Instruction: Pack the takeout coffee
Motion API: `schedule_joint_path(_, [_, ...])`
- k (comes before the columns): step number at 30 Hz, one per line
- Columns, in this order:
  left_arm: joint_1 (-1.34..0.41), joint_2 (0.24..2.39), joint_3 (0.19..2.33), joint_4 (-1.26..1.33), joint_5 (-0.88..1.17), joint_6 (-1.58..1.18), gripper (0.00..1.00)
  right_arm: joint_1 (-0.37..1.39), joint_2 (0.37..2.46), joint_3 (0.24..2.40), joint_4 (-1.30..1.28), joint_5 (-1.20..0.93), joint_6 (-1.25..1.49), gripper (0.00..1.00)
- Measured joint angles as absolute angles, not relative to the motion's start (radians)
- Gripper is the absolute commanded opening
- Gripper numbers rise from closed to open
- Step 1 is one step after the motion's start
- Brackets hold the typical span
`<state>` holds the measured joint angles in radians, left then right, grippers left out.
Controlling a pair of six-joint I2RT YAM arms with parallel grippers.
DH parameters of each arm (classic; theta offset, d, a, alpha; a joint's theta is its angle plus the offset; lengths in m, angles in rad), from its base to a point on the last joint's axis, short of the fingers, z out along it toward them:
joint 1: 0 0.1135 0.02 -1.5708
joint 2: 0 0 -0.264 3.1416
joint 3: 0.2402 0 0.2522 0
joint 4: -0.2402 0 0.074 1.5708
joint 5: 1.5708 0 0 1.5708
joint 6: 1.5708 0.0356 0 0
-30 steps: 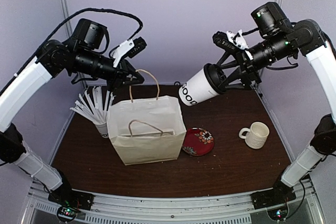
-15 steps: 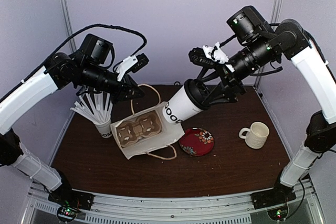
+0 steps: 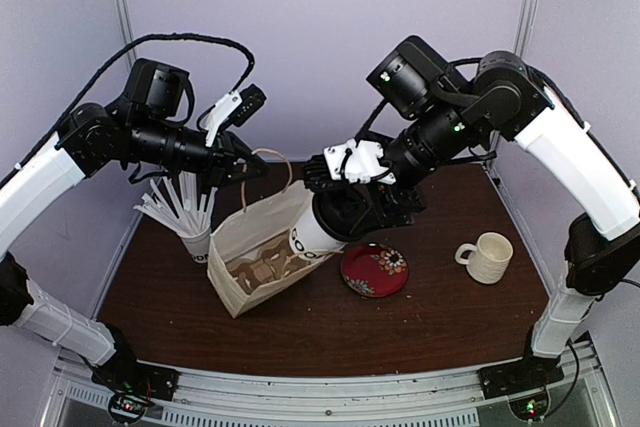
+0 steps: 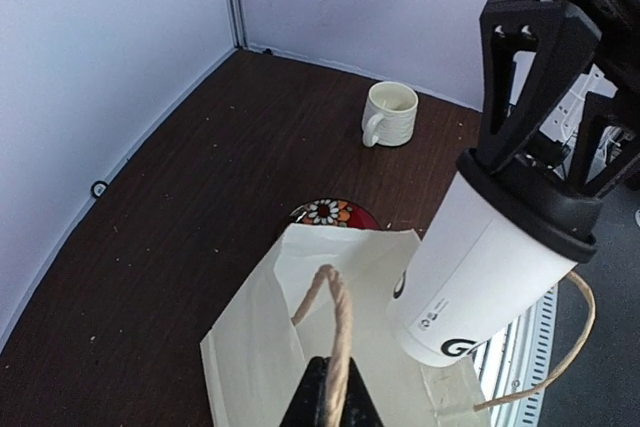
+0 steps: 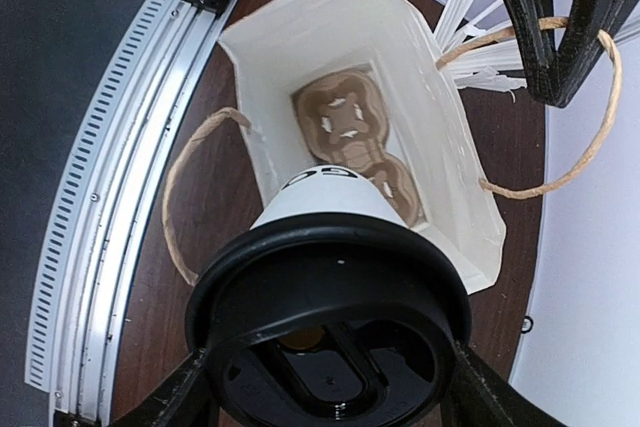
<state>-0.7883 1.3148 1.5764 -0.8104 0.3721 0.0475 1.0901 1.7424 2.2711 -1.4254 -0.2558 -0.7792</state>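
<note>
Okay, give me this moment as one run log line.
right gripper: shut on takeout coffee, base at mouth of paper bag | left gripper: shut on bag handle | drink carrier: inside bag

A white paper bag (image 3: 250,232) sits tilted on a dark wooden table (image 3: 430,327), its mouth open to show a brown cardboard cup carrier (image 5: 350,132) at the bottom and one twine handle (image 4: 337,327) drawn upward. Seen from overhead, a paper cup bristling with white sticks (image 3: 196,244) stands just left of the bag. A red floral plate (image 3: 375,270) lies just right of it, and a cream ribbed mug (image 3: 488,257) stands upright farther right, well apart.
</note>
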Motion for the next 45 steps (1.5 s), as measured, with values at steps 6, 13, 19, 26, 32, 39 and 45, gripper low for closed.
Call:
schedule_joint_path(6, [-0.827,1.315,1.542,-0.806,0.377,0.038,0.0,1.131,1.788,2.268,-1.404,-0.152,-0.817,0.62])
schedule_joint_path(13, [-0.839,1.314,1.511,-0.806,0.351,0.038,0.0,1.184,1.82,2.2,-1.395,-0.112,-0.844,0.61])
schedule_joint_path(19, [-0.839,1.302,1.524,-0.801,0.272,0.048,0.0,1.201,1.827,2.201,-1.398,-0.107,-0.842,0.62])
schedule_joint_path(26, [-0.839,1.316,1.548,-0.757,0.232,0.058,0.0,1.23,1.832,2.208,-1.394,-0.121,-0.831,0.62])
schedule_joint_path(32, [-0.839,1.32,1.548,-0.748,0.231,0.058,0.0,1.287,1.893,2.27,-1.39,-0.162,-0.812,0.62])
schedule_joint_path(39, [-0.839,1.316,1.523,-0.756,0.219,0.058,0.13,1.333,2.001,2.38,-1.374,-0.184,-0.789,0.62])
schedule_joint_path(45, [-0.84,1.272,1.469,-0.772,0.171,0.049,0.56,1.353,2.107,2.513,-1.349,-0.186,-0.762,0.63])
